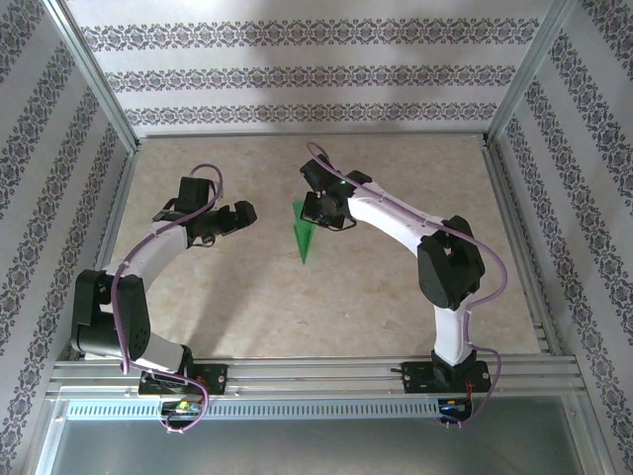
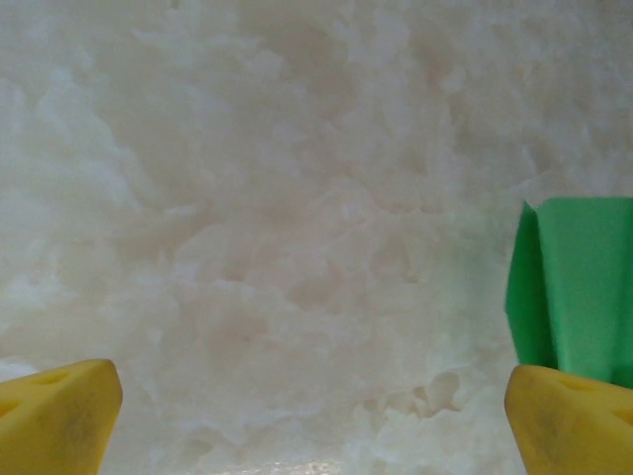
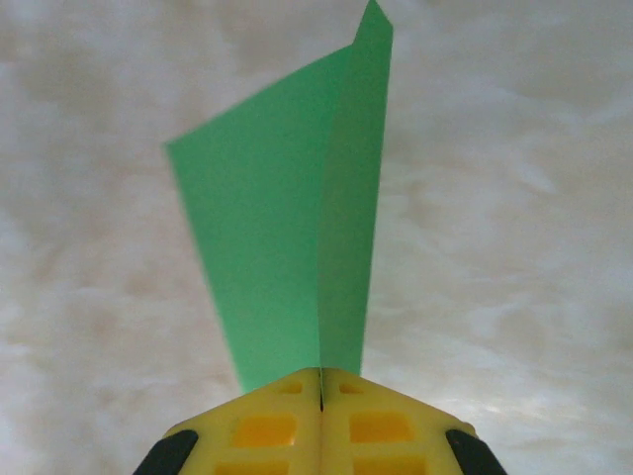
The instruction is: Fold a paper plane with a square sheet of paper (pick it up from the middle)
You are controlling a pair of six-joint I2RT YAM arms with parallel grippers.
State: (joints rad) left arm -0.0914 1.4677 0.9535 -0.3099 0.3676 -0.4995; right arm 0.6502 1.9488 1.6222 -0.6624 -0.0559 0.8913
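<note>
The right gripper (image 3: 321,381) is clamped on the middle of the narrow bright green paper plane (image 3: 297,247), whose long axis points straight away from it. The left gripper (image 2: 312,401) gapes wide just beside the plane.

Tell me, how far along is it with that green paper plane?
Folding looks done: the paper plane is already a narrow pointed dart with a centre crease. In hand: the right claw is shut on it, while the left claw stands open beside it, empty. Left, probably: only letting it go.
</note>
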